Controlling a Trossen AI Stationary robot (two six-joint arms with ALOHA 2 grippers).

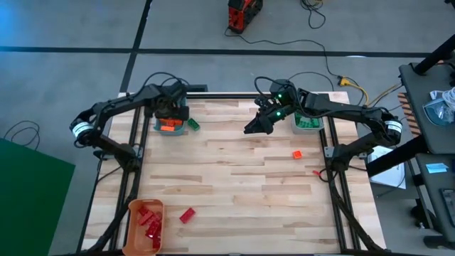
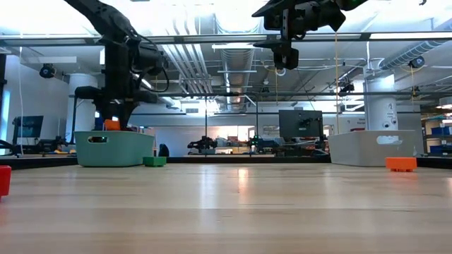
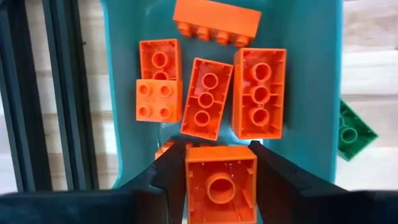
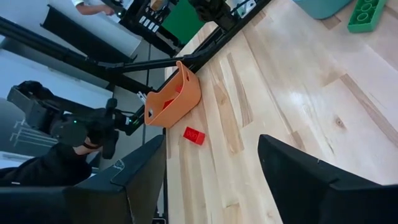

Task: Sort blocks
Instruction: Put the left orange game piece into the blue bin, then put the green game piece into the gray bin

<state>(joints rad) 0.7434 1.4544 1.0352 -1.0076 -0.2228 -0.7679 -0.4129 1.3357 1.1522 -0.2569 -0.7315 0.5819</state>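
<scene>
1. Two arms work at the table (image 1: 234, 171); the left gripper (image 3: 221, 163) hangs over the teal bin (image 1: 172, 125) near the far left corner, its fingers (image 3: 168, 174) clamped on an orange block (image 3: 221, 183).
2. Six more orange blocks (image 3: 205, 98) lie in that bin.
3. One green block (image 1: 193, 124) sits on the table just beside the bin.
4. Right gripper (image 4: 211, 174) hovers above the far middle of the table, spread wide and holding nothing.
5. Grey bin (image 1: 307, 123) by the far right edge holds green blocks (image 1: 308, 121).
6. An orange block (image 1: 297, 153) lies near the right edge.
7. Orange bin (image 1: 144, 226) at the near left corner holds red blocks (image 1: 150, 222); another red block (image 1: 188, 215) lies just beside it.
</scene>
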